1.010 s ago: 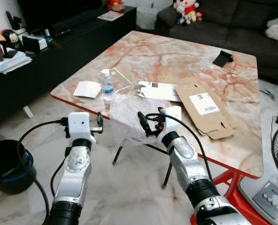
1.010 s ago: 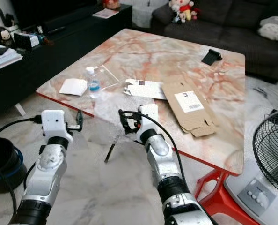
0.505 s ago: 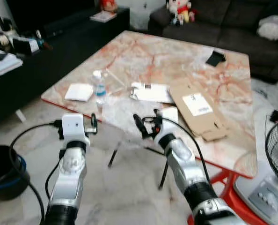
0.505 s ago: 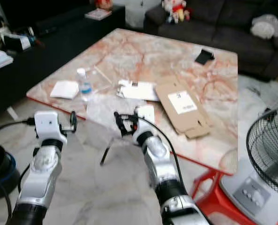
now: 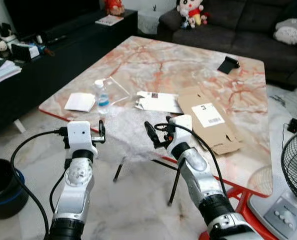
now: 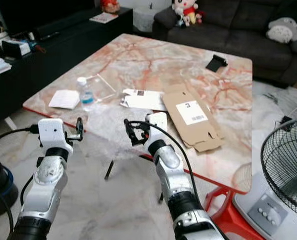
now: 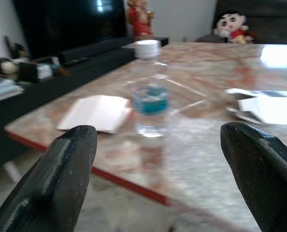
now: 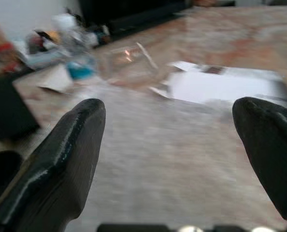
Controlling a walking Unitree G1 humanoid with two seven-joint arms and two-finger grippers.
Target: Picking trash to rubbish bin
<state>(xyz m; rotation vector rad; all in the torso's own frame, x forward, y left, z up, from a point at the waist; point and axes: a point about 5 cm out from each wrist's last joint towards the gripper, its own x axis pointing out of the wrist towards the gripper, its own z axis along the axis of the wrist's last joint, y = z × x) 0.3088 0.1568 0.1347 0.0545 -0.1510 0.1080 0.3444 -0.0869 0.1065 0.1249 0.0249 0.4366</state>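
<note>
Both pairs of black fingers are spread wide and empty, readied to grasp. The left gripper (image 7: 158, 169) faces the small clear plastic water bottle with a blue label (image 7: 150, 99), standing near the marble table's (image 5: 188, 65) edge; the right gripper (image 5: 157, 136) hovers beside white papers (image 5: 158, 101) and flattened brown cardboard (image 5: 208, 120). The black rubbish bin (image 5: 3, 187) sits on the floor, well apart to the left.

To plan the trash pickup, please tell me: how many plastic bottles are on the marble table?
1. The plastic bottle stands upright near the table's left edge, beside a white paper. Others could be hidden, but none is seen.
</note>
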